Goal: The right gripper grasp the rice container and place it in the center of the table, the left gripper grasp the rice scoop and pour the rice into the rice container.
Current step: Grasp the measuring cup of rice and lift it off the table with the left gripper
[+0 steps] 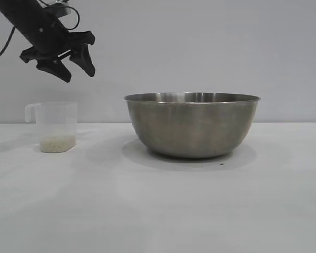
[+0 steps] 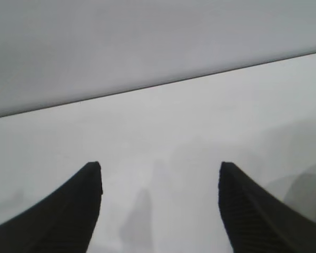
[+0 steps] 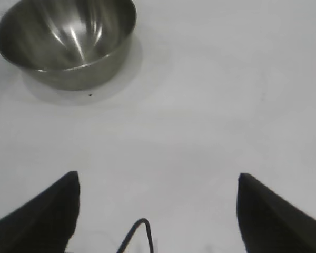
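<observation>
Steel rice container is seen set down on the white table near centre, the rice scoop at its nine o'clock, the left gripper held spread and empty above it, the right gripper likewise parted, well apart.

- From the exterior camera we look level across the table, low and close, facing a plain wall; the rice container sits mid-frame.
- From the left wrist we look down over the left gripper at bare tabletop meeting the wall.
- From the right wrist we look steeply down past the right gripper, with the bowl farther off.
- We see the bowl in both the exterior and right wrist views.
</observation>
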You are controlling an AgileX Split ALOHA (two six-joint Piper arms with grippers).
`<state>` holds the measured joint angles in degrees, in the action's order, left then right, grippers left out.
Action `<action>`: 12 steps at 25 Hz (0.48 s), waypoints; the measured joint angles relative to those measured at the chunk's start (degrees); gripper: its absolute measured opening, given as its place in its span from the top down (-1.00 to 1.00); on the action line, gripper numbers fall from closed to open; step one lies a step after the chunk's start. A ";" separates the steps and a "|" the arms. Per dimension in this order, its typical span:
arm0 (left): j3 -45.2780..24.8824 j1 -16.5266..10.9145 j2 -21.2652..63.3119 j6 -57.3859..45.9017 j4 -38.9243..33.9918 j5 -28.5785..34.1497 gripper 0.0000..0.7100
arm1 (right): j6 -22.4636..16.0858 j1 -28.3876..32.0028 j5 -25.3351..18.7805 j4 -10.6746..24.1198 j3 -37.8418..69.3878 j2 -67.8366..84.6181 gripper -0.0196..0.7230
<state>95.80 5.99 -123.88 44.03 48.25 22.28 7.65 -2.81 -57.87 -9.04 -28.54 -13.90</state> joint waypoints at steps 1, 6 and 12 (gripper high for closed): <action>0.00 0.00 0.00 0.00 0.12 0.00 -0.29 | -1.11 0.00 -1.51 1.10 -0.13 1.15 -0.47; 0.00 0.00 0.00 0.00 0.12 0.00 -0.29 | -4.38 0.00 -8.17 5.72 -0.48 8.05 -0.47; 0.00 0.00 0.00 1.12 0.12 0.00 -0.29 | -5.26 0.00 -8.73 7.54 -0.51 14.66 -0.47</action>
<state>95.80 5.99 -123.88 45.15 48.37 22.28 2.39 -2.81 -66.60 -1.50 -29.05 0.76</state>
